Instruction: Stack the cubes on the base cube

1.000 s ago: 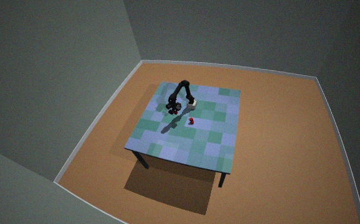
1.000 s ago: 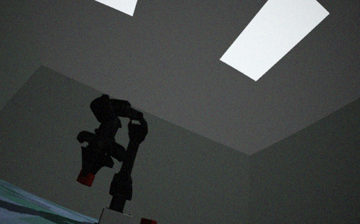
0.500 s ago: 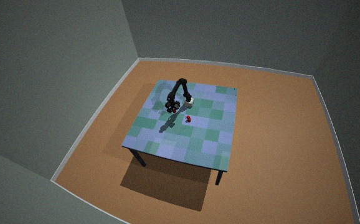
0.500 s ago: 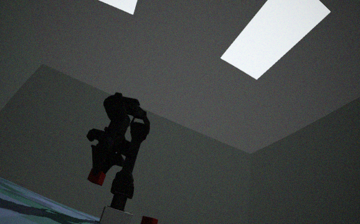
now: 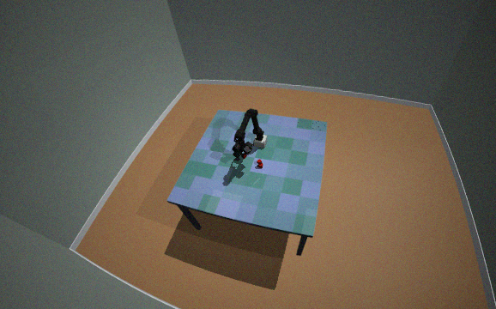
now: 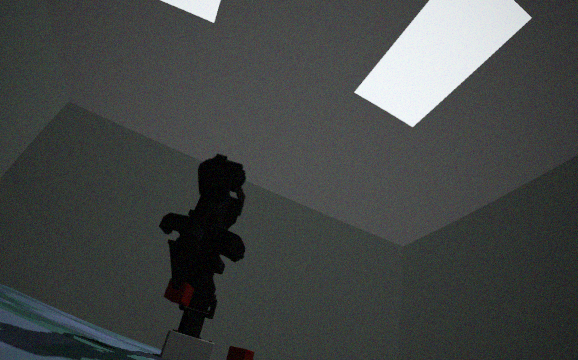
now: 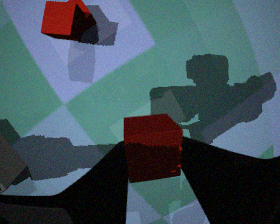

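My gripper (image 5: pixel 244 155) (image 7: pixel 150 144) is shut on a loose red cube (image 6: pixel 179 293) (image 7: pixel 152 131), which hangs above the table between the dark fingers. The other two red cubes are together on the table. The upper one (image 5: pixel 259 161) (image 7: pixel 58 19) appears to sit offset on the base cube (image 5: pixel 260 166), which it largely hides in the wrist view. The gripper is to the left of this pair in the top view. In the exterior view only the top of a red cube (image 6: pixel 240 353) shows at the bottom edge. The exact overlap is too small to tell.
The patchwork table (image 5: pixel 231 205) (image 7: pixel 106 80) carries the arm, whose pale mounting block (image 5: pixel 260 142) (image 6: pixel 187 346) (image 7: pixel 5 157) stands behind the cubes in the top view. Dark arm shadows (image 5: pixel 233 172) (image 7: pixel 208 102) fall on the table.
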You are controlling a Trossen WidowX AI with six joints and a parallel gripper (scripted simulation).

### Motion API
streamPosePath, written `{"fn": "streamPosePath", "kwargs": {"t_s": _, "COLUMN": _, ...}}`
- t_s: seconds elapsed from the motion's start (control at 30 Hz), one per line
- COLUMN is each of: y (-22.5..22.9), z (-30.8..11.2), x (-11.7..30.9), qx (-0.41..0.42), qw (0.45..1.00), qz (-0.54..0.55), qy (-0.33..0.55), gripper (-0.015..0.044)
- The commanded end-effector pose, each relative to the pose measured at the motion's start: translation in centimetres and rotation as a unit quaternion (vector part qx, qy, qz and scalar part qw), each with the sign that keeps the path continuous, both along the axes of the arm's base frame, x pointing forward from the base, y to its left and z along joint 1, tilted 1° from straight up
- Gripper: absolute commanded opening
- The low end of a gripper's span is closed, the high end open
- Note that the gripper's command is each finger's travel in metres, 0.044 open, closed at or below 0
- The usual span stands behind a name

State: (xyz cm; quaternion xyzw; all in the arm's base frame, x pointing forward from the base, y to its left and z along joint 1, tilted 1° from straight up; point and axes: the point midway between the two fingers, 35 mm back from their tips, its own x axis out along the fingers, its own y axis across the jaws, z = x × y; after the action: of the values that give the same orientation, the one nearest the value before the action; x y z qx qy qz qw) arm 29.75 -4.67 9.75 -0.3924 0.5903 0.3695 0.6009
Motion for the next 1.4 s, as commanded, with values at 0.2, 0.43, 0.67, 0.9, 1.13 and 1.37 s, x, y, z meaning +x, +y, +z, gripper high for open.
{"fn": "streamPosePath", "kwargs": {"t_s": 0.2, "y": 3.0, "z": -0.2, "x": 0.8, "qx": 0.001, "qw": 0.999, "qz": -0.032, "qy": -0.001, "gripper": 0.0105}}
{"fn": "streamPosePath", "kwargs": {"t_s": 0.43, "y": 5.2, "z": -0.4, "x": 1.1, "qx": 0.003, "qw": 0.999, "qz": -0.054, "qy": -0.002, "gripper": 0.0105}}
{"fn": "streamPosePath", "kwargs": {"t_s": 0.67, "y": 7.4, "z": -0.5, "x": 1.3, "qx": 0.004, "qw": 0.997, "qz": -0.075, "qy": -0.002, "gripper": 0.0105}}
{"fn": "streamPosePath", "kwargs": {"t_s": 0.9, "y": 9.7, "z": -0.7, "x": 1.3, "qx": 0.006, "qw": 0.995, "qz": -0.097, "qy": -0.002, "gripper": 0.0105}}
{"fn": "streamPosePath", "kwargs": {"t_s": 1.13, "y": 11.9, "z": -0.8, "x": 1.2, "qx": 0.008, "qw": 0.993, "qz": -0.118, "qy": -0.003, "gripper": 0.0105}}
{"fn": "streamPosePath", "kwargs": {"t_s": 1.37, "y": 14.2, "z": -1.0, "x": 0.8, "qx": 0.009, "qw": 0.990, "qz": -0.139, "qy": -0.003, "gripper": 0.0105}}
